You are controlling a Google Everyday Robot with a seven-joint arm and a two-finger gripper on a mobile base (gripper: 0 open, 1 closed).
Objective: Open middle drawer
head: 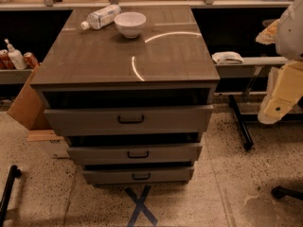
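A grey-brown cabinet [118,56] with three drawers stands in the middle of the camera view. The middle drawer [99,154] is the second front down, with a small black bar handle [138,154] at its centre. A dark gap shows above its front, and it stands out a little past the cabinet body. The top drawer [85,119] above it stands out further, and the bottom drawer [104,176] sits below. My arm and gripper [279,96] show as white and cream parts at the right edge. They hang well to the right of the drawers and touch nothing.
A white bowl [130,23] and a lying water bottle [101,16] rest on the cabinet top. A cardboard box [23,103] leans at the left. A blue tape X [140,205] marks the floor in front. A black frame leg [240,122] stands at the right.
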